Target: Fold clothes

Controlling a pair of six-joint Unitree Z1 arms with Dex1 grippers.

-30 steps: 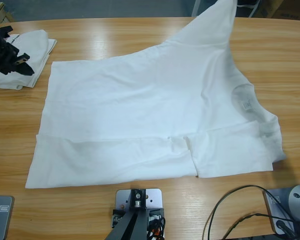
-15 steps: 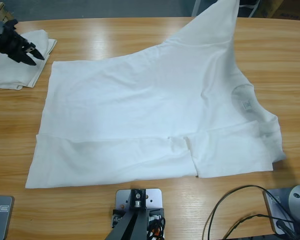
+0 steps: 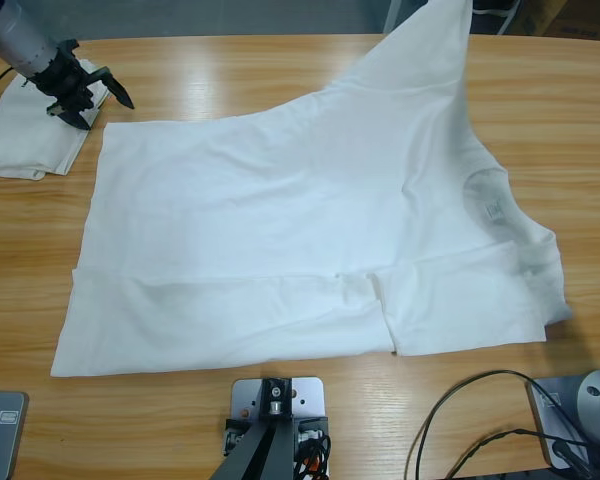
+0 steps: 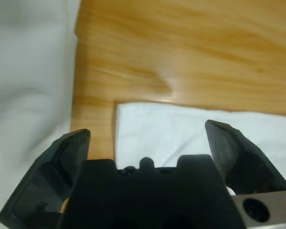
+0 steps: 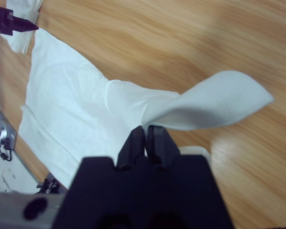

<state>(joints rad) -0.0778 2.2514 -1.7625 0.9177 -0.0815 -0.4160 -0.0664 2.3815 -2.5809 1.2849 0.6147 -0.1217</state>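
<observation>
A large white T-shirt lies spread across the table, its near edge folded over. Its far right part is lifted off the table and runs out of the top of the high view. In the right wrist view my right gripper is shut on that raised cloth. My left gripper is open beside the spread shirt's far left corner. In the left wrist view that corner lies between and just beyond the jaws. A second, folded white T-shirt sits at the far left.
Bare wooden table runs along the far edge and to the right of the shirt. Black cables loop at the near right corner. A small label shows inside the spread shirt's collar.
My left gripper has moved right, off the folded shirt and over to the spread shirt's far left corner. The raised cloth in the right gripper has hardly shifted.
</observation>
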